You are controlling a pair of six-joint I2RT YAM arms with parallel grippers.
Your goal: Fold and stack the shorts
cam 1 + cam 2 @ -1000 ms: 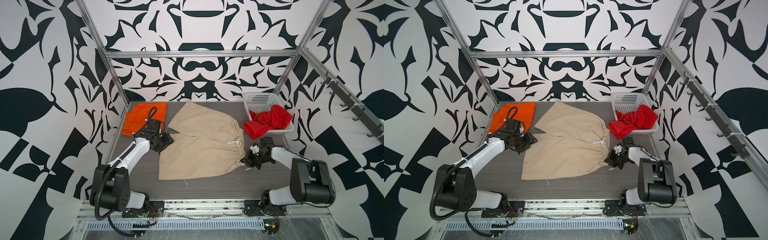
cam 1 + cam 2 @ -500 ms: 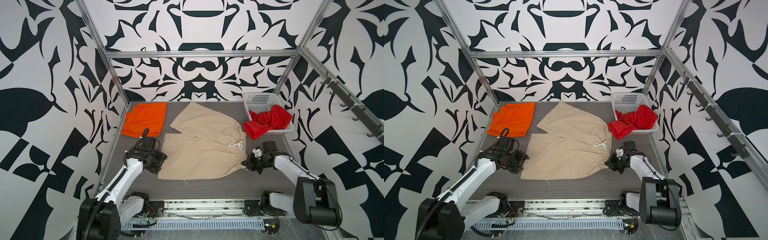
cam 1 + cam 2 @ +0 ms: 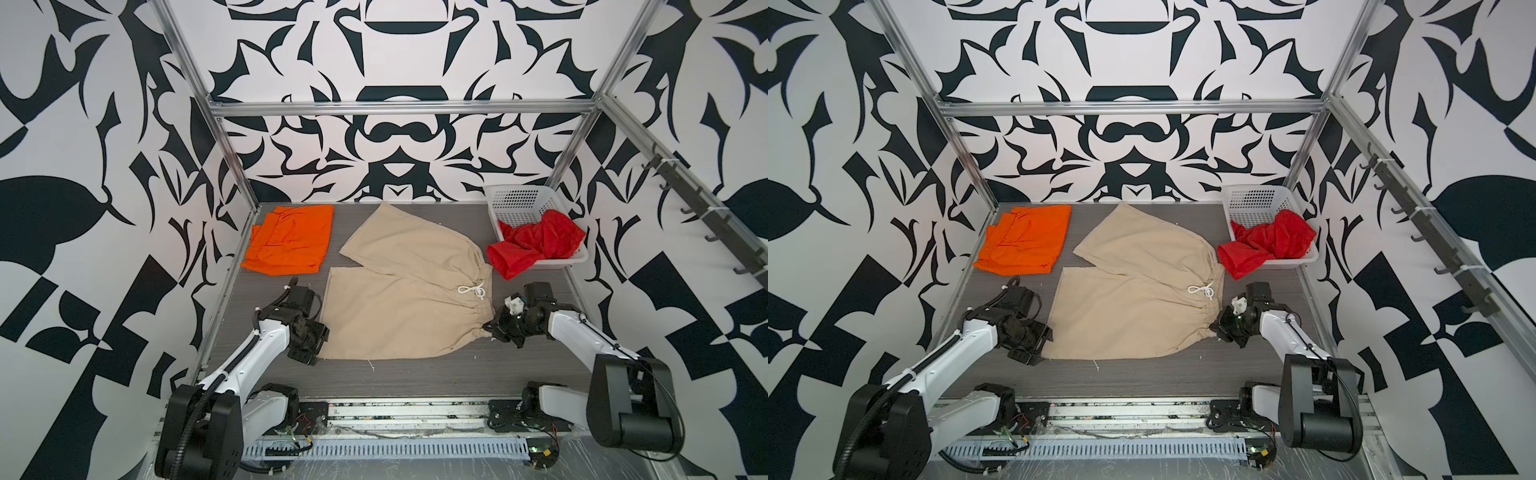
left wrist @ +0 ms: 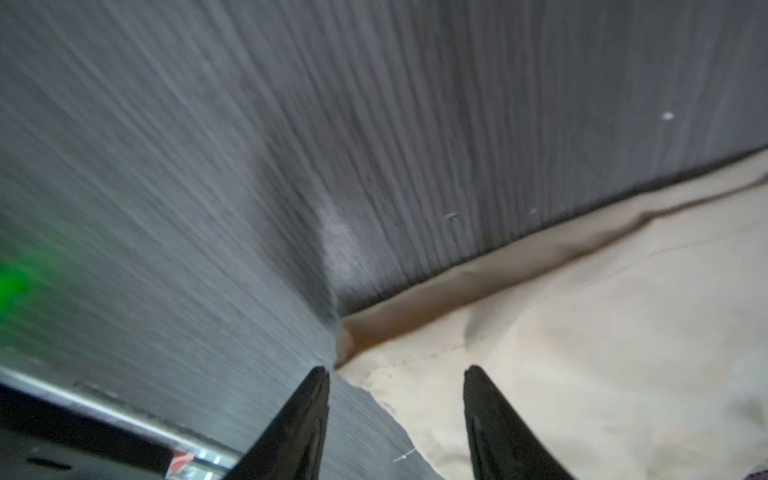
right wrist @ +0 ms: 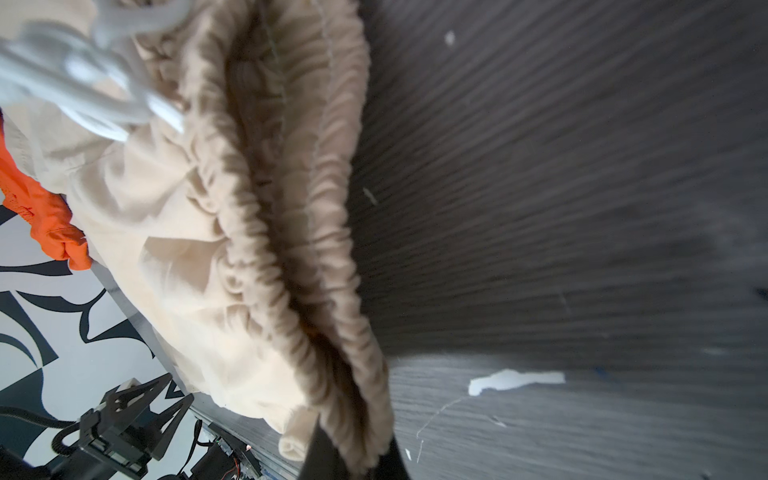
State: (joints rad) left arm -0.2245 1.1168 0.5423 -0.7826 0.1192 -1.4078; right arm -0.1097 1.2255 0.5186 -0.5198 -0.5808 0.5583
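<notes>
The beige shorts (image 3: 407, 299) (image 3: 1138, 299) lie spread flat mid-table, white drawstring up. My left gripper (image 3: 318, 347) (image 3: 1044, 347) sits low at the near corner of their left hem. In the left wrist view this gripper (image 4: 397, 374) is open, with the hem corner (image 4: 415, 386) lying between its fingers. My right gripper (image 3: 488, 330) (image 5: 353, 457) is shut on the near end of the gathered waistband (image 5: 299, 232). Folded orange shorts (image 3: 291, 241) rest at the back left. Red shorts (image 3: 536, 241) spill over the basket's front rim.
A white perforated basket (image 3: 519, 203) stands in the back right corner. Metal frame posts and patterned walls close in the table on three sides. A rail with both arm bases (image 3: 415, 415) runs along the front edge. Scraps of white lint (image 5: 515, 380) lie near the waistband.
My left arm came forward along the beige shorts' left hem, from near the orange pair to the near corner, its jaws narrowing a little. The right gripper kept its hold and barely shifted.
</notes>
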